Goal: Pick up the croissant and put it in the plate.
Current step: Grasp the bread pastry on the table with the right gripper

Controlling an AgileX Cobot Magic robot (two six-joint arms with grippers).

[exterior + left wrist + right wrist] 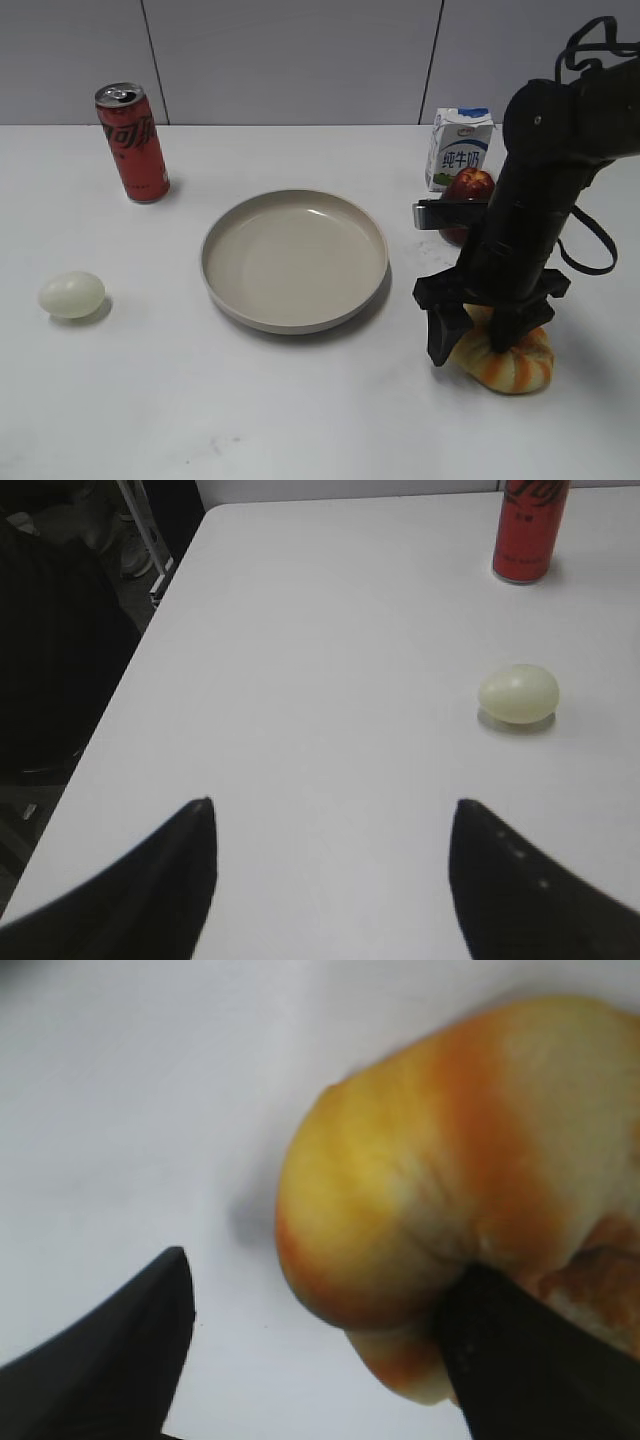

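Note:
The croissant (pixel 515 365), pale yellow with orange-brown stripes, lies on the white table at the front right. It fills the right of the right wrist view (pixel 430 1190). My right gripper (pixel 470 345) is open and down at the croissant. In the right wrist view (pixel 325 1265) its right finger presses against the croissant and its left finger stands apart over bare table. The beige-grey plate (pixel 295 325) sits empty at the table's middle, to the left of the croissant. My left gripper (pixel 333 802) is open and empty above the table; it is not in the exterior view.
A pale egg (pixel 72 294) lies at the left, also in the left wrist view (pixel 518 694). A red can (pixel 133 142) stands at the back left. A milk carton (pixel 458 148) and a dark red apple (pixel 468 187) stand behind the right arm.

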